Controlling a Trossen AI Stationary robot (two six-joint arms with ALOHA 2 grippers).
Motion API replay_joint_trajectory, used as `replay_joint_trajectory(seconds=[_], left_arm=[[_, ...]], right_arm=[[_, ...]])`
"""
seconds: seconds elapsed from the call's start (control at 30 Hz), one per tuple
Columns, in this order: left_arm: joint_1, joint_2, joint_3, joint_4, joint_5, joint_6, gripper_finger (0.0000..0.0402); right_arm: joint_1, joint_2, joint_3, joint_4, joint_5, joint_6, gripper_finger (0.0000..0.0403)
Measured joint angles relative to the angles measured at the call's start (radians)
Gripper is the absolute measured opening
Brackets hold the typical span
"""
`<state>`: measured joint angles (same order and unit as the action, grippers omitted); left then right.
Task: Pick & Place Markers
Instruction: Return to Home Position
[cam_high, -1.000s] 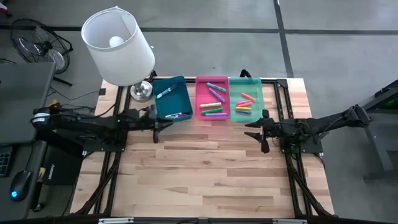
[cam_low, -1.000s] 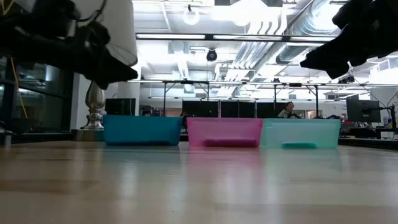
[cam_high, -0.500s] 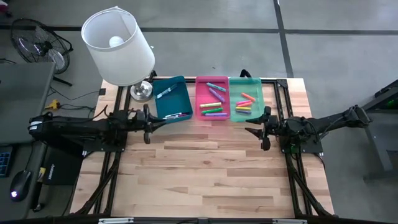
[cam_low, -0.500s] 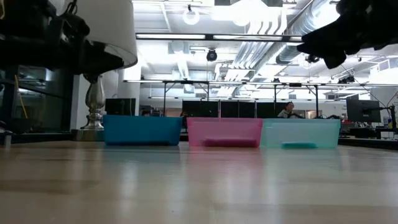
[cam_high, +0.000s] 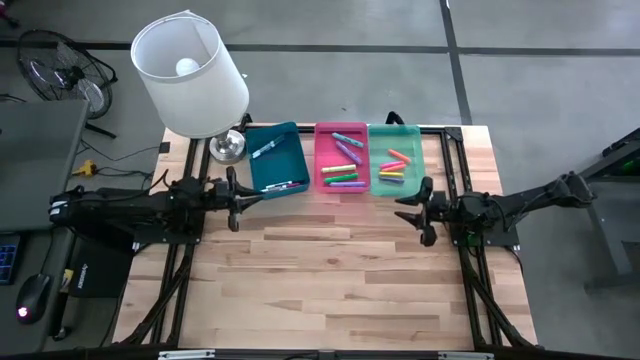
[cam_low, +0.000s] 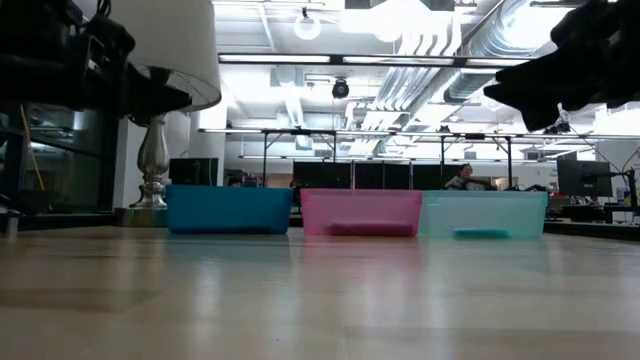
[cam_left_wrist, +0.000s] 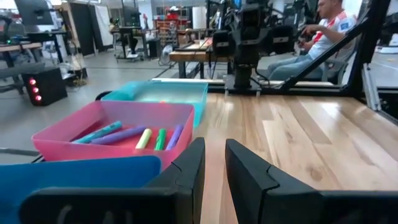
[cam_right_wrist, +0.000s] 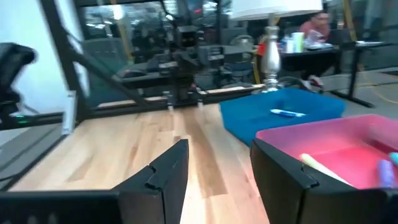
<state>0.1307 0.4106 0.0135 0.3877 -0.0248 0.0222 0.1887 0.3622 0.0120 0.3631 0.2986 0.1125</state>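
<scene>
The markers lie in three trays along the table's far edge. Three are in the blue tray (cam_high: 275, 158), several in the pink tray (cam_high: 342, 158) and several in the green tray (cam_high: 396, 158). My left gripper (cam_high: 232, 196) hovers just off the blue tray's near left corner, open by a narrow gap (cam_left_wrist: 214, 168) and empty. My right gripper (cam_high: 425, 211) hovers near the green tray's near right corner, open (cam_right_wrist: 219, 168) and empty. The left wrist view shows purple, yellow, green and teal markers (cam_left_wrist: 144, 135) in the pink tray.
A lamp with a white shade (cam_high: 190, 75) stands on its metal base (cam_high: 228, 147) at the far left corner, beside the blue tray. Bare wooden table (cam_high: 330, 280) stretches from the trays to the near edge. People sit at desks in the room beyond (cam_left_wrist: 323, 31).
My left gripper has drawn back from the blue tray's near edge toward the table's left edge and has risen a little. The trays and markers have stayed where they were.
</scene>
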Motion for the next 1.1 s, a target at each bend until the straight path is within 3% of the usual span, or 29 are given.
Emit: replay_joint_trajectory(seconds=[0.13, 0.3, 0.43, 0.67, 0.97, 1.1], left_arm=[[0.000, -0.010, -0.001, 0.013, -0.004, 0.004, 0.0062], [0.000, -0.027, -0.001, 0.052, 0.023, 0.096, 0.0062], [0.000, -0.051, -0.001, 0.108, 0.084, 0.078, 0.0062], [0.000, -0.151, -0.001, 0.100, 0.141, 0.075, 0.0062], [0.000, -0.210, -0.001, 0.094, 0.305, 0.028, 0.0062], [0.000, -0.208, -0.001, 0.083, 0.287, -0.001, 0.0062]], right_arm=[[-0.033, -0.006, -0.003, -0.006, -0.097, 0.004, 0.0161], [-0.080, -0.007, -0.003, -0.057, -0.121, 0.018, 0.0161], [-0.096, -0.045, -0.003, -0.004, -0.169, 0.018, 0.0161], [-0.097, -0.188, -0.003, -0.069, -0.159, 0.014, 0.0161], [-0.097, -0.317, -0.003, -0.182, -0.175, -0.067, 0.0161], [-0.097, -0.326, -0.003, -0.212, -0.154, -0.066, 0.0161]])
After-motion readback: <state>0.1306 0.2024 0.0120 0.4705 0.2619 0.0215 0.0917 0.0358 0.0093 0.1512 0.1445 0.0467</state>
